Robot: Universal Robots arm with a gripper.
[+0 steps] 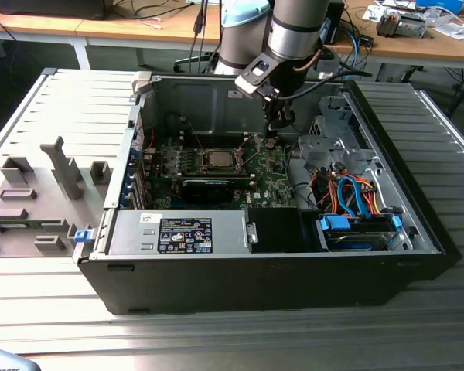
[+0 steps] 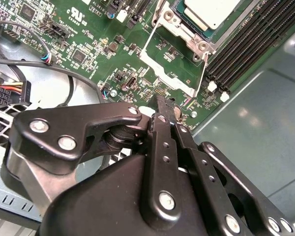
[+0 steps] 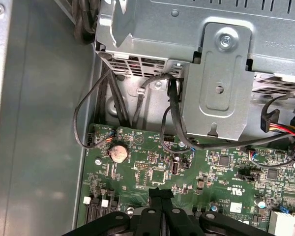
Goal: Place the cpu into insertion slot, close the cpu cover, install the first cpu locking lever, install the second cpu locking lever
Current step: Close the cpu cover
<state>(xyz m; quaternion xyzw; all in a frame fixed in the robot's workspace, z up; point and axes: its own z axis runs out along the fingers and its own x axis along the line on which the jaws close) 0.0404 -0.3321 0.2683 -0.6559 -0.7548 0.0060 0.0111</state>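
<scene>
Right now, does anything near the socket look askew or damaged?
Nothing stands out: the cpu lies flat in the insertion slot, and the shut pincer hangs above the green motherboard beside it.

Light fell soft and even from overhead onto the motherboard in the exterior view; the case wall in front of the motherboard sat in flat shadow; the ribbed table around it looked pale and bright; in the second wrist view the cpu on the motherboard glared almost white; my pincer above the motherboard carried dull highlights on its black links, its nearest parts out of focus; in the first wrist view the metal bay beyond the motherboard shone grey.
</scene>
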